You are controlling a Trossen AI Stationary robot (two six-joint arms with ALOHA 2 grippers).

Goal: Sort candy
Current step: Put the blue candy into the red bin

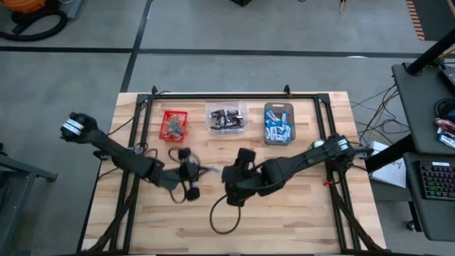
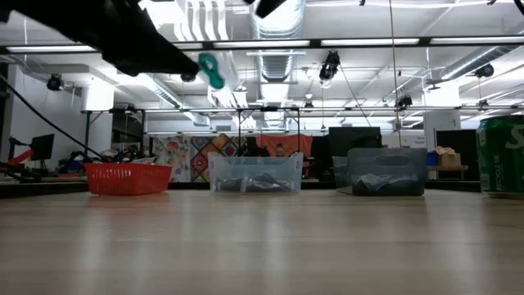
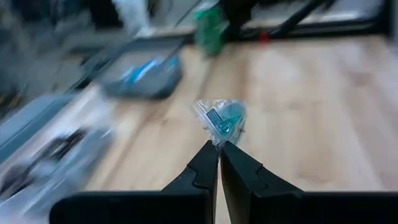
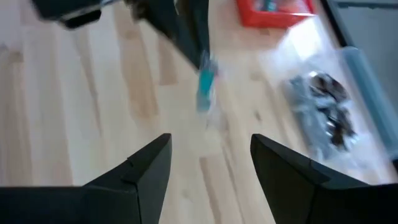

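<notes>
3 bins stand in a row at the far side of the table (image 1: 298,213): red bin (image 1: 173,124), clear bin (image 1: 226,118), grey bin (image 1: 279,123), each already holding candy.

1 green candy (image 3: 222,117) in a clear wrapper is pinched by its wrapper between the pressed-together fingers of the left gripper (image 3: 219,151), held above the table centre, clear of the wood.

Right gripper (image 4: 211,158) sits just beside it at mid-table, fingers spread and holding nothing.

Step in hand, as judged: carrying 1 green sweet to its bin. Small red and green sweets appear to lie in the red bin, so that is the likely target.

Next move calls for travel over the red bin, then release above its rim. The thin wrapper grip could slip.
</notes>
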